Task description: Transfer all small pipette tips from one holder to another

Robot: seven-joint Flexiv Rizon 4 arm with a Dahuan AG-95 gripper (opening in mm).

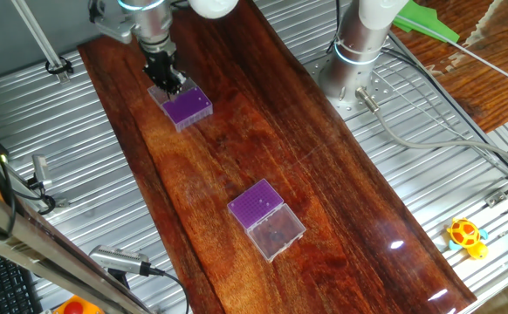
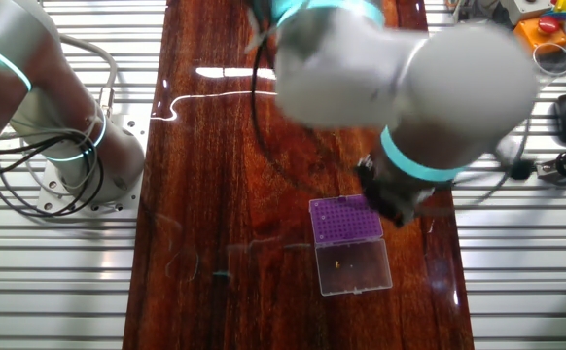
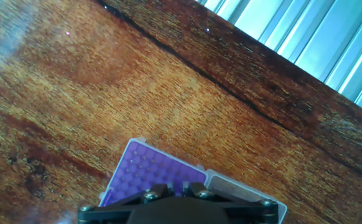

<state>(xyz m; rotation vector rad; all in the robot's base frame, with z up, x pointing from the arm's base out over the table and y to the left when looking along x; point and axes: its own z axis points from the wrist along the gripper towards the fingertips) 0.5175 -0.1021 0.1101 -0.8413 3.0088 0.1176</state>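
Dark wooden counter (image 1: 324, 201) carries two purple-topped tip holders, one at upper left (image 1: 187, 106) under the gripper (image 1: 168, 83), another lower centre (image 1: 266, 218); jaws are closed, progress unclear, transfers seemingly remain.

A long board of dark reddish-brown polished wood (image 1: 263, 157) runs diagonally across a workbench of ribbed silvery metal (image 1: 79, 166), its glossy surface catching bright glare (image 2: 220, 70) near one end. Grey cables (image 1: 429, 131) trail over the metal ribs. A small yellow toy (image 1: 466, 235) lies near the bench edge, far from a keyboard corner (image 1: 1, 279).
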